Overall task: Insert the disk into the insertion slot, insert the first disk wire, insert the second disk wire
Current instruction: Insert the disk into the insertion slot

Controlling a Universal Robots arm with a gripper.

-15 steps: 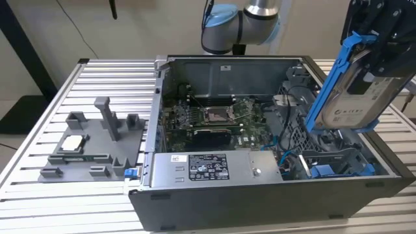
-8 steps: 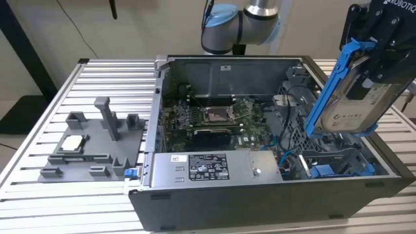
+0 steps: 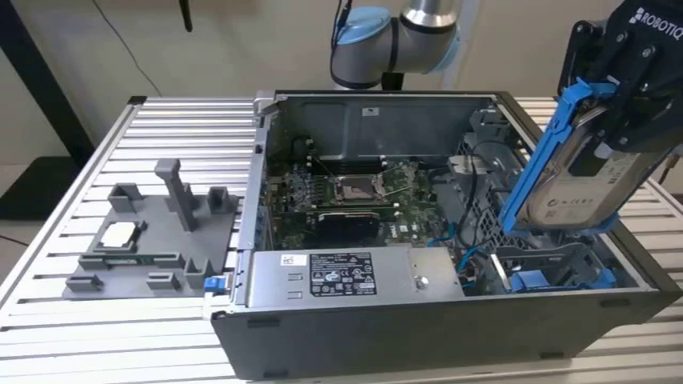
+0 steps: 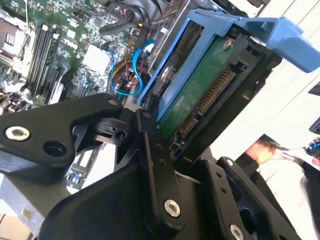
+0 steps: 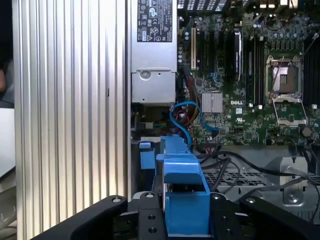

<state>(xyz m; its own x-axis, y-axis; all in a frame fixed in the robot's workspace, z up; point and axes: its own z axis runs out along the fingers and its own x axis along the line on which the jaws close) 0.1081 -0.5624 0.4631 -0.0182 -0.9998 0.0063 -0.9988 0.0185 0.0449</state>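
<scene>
Claw (image 3: pixel 617 132) clamped on the disk (image 3: pixel 577 184), gripping it near the upper end. Disk held almost upright, slightly tilted, over the exterior view's right end of the open computer case (image 3: pixel 427 336), white label showing between the blue frame's rails. Lower end close above the insertion slot (image 3: pixel 585 250), not yet inside; contact impossible to tell. In the second wrist view, green circuit board and connector row of the disk (image 4: pixel 200 85) seen between black fingers (image 4: pixel 152 150). Blue cables (image 5: pixel 187 117) looped near the motherboard (image 3: pixel 353 192). Grey fixture (image 3: pixel 149 232) on the counter (image 3: pixel 160 136), at the exterior view's left of the case.
</scene>
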